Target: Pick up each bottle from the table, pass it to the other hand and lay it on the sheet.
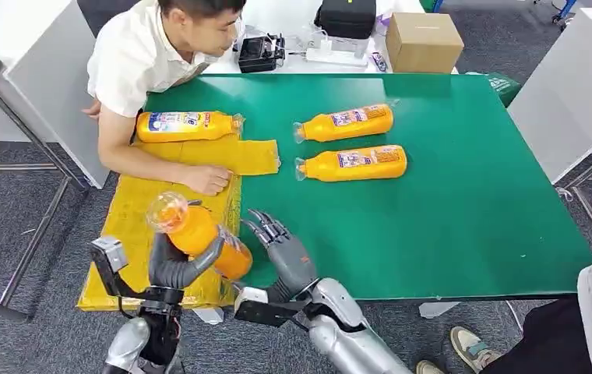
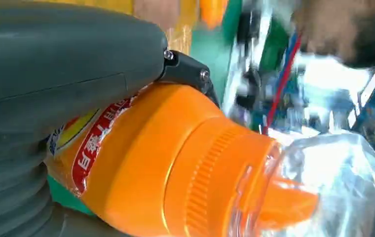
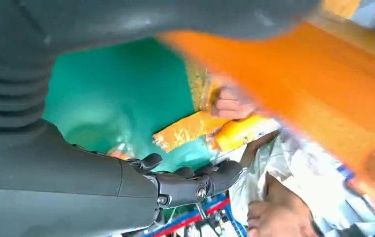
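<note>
Left robot hand (image 1: pixel 177 265) clamped on bottle (image 1: pixel 199 231) above sheet (image 1: pixel 133 226); right robot hand (image 1: pixel 287 251) beside bottle, fingers apart. Risk: dropping crooked onto person's hand (image 1: pixel 207 179) resting on sheet.

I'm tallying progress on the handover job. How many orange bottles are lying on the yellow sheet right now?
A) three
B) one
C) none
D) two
B: one bottle on the sheet lies on the yellow sheet by the person's arm; two bottles on the green table lie off it, and the left hand holds a fourth bottle.
</note>
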`<action>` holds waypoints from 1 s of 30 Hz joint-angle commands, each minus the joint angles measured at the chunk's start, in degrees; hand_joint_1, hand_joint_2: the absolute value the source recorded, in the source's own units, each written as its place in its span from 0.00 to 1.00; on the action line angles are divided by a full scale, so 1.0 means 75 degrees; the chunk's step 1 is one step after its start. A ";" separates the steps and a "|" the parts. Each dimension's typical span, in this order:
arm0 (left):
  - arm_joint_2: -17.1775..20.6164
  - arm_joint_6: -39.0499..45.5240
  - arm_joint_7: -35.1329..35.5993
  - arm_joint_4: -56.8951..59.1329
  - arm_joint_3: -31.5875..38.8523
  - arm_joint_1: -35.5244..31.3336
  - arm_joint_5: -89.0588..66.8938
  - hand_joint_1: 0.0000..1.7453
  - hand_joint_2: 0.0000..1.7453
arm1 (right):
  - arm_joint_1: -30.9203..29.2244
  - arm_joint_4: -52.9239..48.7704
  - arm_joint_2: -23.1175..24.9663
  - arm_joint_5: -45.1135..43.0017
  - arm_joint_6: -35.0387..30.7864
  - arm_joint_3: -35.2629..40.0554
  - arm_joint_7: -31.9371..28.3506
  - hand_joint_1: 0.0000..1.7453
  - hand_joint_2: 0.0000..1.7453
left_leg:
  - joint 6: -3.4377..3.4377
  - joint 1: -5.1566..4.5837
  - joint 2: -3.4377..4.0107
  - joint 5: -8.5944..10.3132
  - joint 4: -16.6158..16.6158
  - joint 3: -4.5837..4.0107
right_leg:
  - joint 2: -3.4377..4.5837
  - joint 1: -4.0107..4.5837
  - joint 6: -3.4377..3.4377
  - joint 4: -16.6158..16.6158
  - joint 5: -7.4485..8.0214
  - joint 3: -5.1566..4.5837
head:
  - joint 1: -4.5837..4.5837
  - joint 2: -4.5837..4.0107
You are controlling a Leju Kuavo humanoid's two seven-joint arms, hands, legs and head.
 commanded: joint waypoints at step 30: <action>0.0194 0.2424 0.3025 0.7383 0.0621 -0.3857 -1.1515 1.00 1.00 | 0.0815 -0.0420 0.0052 -0.0064 0.0214 -0.0733 -0.0577 0.00 0.00 | -0.0001 -0.0005 -0.0031 0.0017 -0.0012 0.0017 | -0.0036 -0.0004 -0.0004 -0.0002 -0.0001 0.0024 | 0.0000 0.0000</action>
